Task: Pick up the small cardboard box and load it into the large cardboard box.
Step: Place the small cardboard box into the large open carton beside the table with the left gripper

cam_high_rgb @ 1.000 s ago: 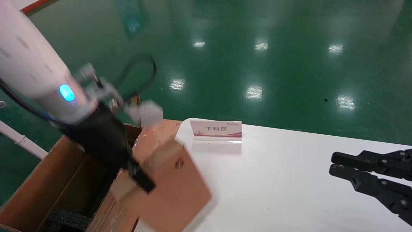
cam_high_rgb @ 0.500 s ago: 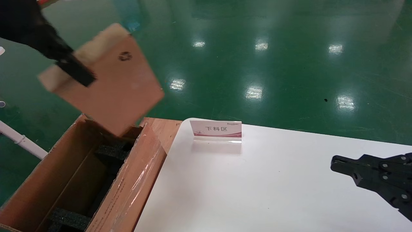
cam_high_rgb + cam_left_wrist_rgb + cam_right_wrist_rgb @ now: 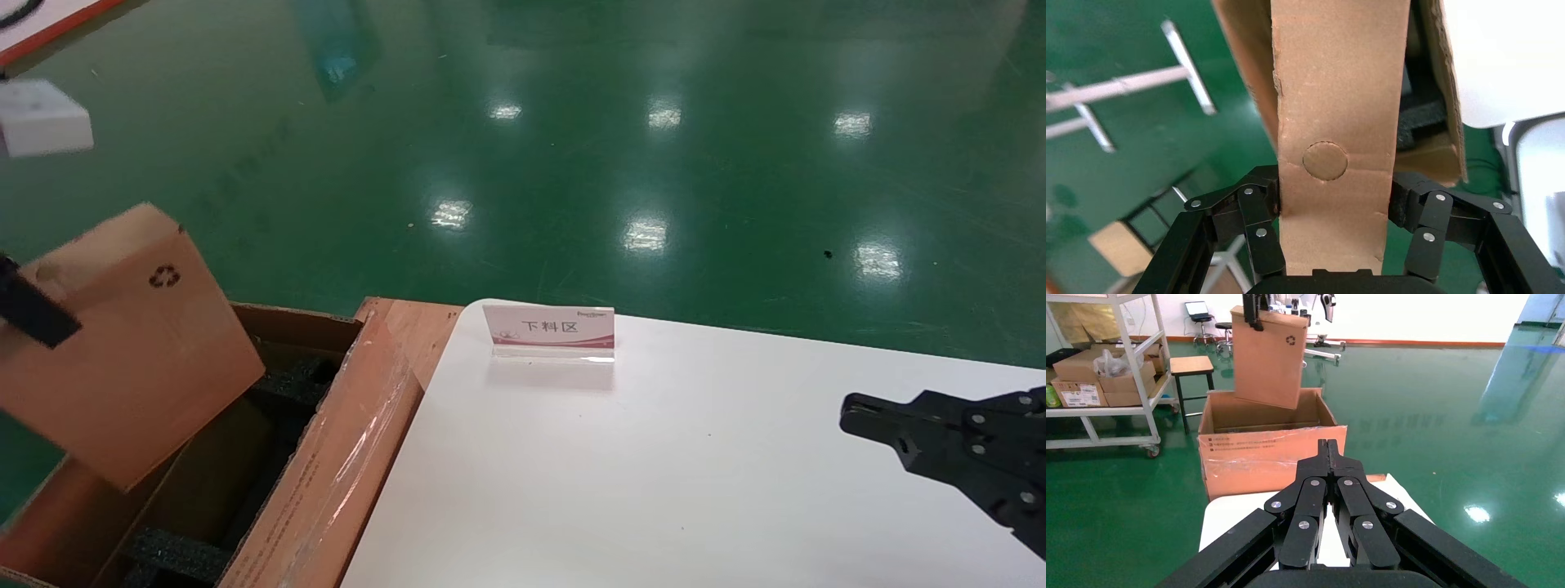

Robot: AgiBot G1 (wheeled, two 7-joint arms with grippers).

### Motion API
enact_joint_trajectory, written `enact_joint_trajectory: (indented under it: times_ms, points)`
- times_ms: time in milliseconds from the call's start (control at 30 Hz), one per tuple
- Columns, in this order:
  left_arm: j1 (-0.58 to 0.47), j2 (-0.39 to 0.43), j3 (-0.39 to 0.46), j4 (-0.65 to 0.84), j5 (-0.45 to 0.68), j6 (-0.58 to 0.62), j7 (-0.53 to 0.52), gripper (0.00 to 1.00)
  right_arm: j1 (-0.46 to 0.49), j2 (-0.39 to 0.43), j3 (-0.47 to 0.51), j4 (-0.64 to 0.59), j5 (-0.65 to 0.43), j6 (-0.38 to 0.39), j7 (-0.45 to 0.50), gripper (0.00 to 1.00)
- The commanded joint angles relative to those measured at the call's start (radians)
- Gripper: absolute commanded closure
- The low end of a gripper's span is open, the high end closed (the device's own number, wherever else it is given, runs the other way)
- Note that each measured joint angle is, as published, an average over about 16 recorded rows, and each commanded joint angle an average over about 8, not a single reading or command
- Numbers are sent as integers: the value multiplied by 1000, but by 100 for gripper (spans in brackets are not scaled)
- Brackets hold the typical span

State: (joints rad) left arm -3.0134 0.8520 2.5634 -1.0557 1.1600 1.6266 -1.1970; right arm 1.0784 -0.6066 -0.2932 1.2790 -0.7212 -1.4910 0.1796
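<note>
The left claw (image 3: 1333, 202) has its fingers (image 3: 1257, 229) clamped tight against the two broad faces of the small cardboard box (image 3: 122, 343), gripping it by one narrow end. The carton hangs in the air, tilted, with its lower corner dipping just over the open mouth of the large cardboard box (image 3: 327, 457); the recycling mark sits near its upper corner. From the head view, the small carton is out at about nine o'clock, at the frame's edge, and the big carton lies at about seven o'clock, pressed against the white worktop (image 3: 654, 474). Black foam padding (image 3: 176, 555) shows down inside the big carton, and the flap nearest the worktop is wrapped in shiny clear tape.

The right claw (image 3: 1327, 446) hovers well above the worktop at about four o'clock, well apart from both cartons, fingers pressed together and holding nothing. A small sign card (image 3: 549, 328) stands near the worktop's far edge.
</note>
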Motion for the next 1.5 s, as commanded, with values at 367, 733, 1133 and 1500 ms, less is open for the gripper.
enact_joint_trajectory:
  times_ms: [367,733,1133,1500]
  points:
    - [75,-149,-7,-77,104,-78,-113,100,0,0,-1,0,0,0,0,0]
    - [132,-287,-89,-193,231,-110,-258,100,0,1,-1,0,1,1,-1,0]
    - [188,-374,-115,-272,349,-153,-362,100,0,1,-2,0,1,1,-1,0]
    - [261,-397,-109,-281,406,-226,-412,100,1,1,-3,0,2,1,-1,0]
